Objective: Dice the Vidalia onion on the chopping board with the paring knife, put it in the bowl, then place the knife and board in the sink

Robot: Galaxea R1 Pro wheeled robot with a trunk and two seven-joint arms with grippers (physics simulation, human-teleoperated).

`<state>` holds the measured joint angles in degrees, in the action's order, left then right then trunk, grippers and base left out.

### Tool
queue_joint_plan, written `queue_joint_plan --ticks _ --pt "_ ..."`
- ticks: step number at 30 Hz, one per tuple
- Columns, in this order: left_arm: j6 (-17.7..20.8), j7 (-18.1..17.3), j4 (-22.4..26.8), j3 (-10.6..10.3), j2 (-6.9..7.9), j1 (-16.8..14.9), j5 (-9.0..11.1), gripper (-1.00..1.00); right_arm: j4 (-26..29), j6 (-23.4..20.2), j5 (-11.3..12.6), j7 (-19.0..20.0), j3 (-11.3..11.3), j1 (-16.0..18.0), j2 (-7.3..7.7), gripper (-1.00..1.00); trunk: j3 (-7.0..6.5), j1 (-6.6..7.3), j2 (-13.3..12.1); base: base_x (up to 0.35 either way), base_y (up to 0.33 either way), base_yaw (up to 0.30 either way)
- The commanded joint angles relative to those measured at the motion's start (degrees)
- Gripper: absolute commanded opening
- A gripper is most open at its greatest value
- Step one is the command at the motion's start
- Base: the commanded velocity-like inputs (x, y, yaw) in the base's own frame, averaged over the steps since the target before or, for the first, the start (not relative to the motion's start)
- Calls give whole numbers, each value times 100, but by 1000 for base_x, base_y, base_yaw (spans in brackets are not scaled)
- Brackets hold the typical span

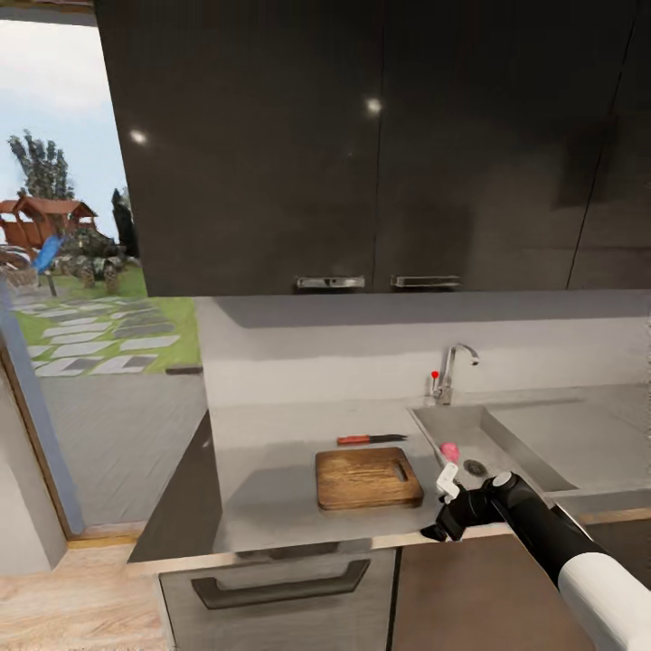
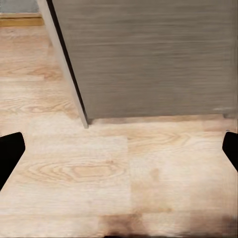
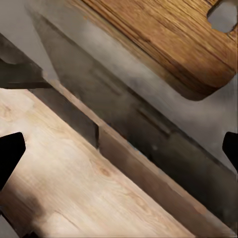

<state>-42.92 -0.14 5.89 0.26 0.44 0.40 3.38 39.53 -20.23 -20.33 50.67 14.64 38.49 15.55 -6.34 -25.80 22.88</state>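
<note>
One countertop point(image 1: 271, 452) carries one chopping board point(image 1: 368, 478), laid flat, apparently for dicing, with one paring knife point(image 1: 372, 439) just behind it. One Vidalia onion point(image 1: 448, 449) remains in the single sink point(image 1: 506, 443). The right gripper point(image 1: 445, 506) is held near the counter's front edge, fingers spread. The left gripper point(image 2: 119, 153) is spread over floor.

1 board point(image 1: 368, 477), 1 knife point(image 1: 371, 439); prob. 1 onion point(image 1: 448, 449)

The right arm point(image 1: 551, 533) has a glossy white rounded forearm shell and a black wrist section. Its right gripper point(image 1: 441, 506) is black with a small white part near the sink point(image 1: 506, 443). Wrist views show black fingertips point(image 3: 10, 151).
</note>
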Motion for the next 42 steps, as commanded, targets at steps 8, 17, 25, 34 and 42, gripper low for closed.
queue_joint_plan --ticks 8,17,25,34,42 --pt "-6 0 8 -2 0 2 23 100 11 76 -15 22 11 1 8 100 1 1 4 -343 0 0" --pt "-6 2 2 -1 0 3 23 100 11 88 -15 20 12 0 10 100 1 1 4 -344 0 0" --pt "-4 2 -33 2 0 4 23 100 -104 621 7 9 13 -4 10 100 1 1 4 -271 0 0" --pt "114 11 -40 37 19 -2 20 100 -1906 2231 8 -244 1 -17 7 100 1 1 4 -23 0 0" --pt "360 12 -44 36 34 -4 23 100 -3741 4103 130 -1451 -21 -33 32 100 1 1 4 -1 0 0"
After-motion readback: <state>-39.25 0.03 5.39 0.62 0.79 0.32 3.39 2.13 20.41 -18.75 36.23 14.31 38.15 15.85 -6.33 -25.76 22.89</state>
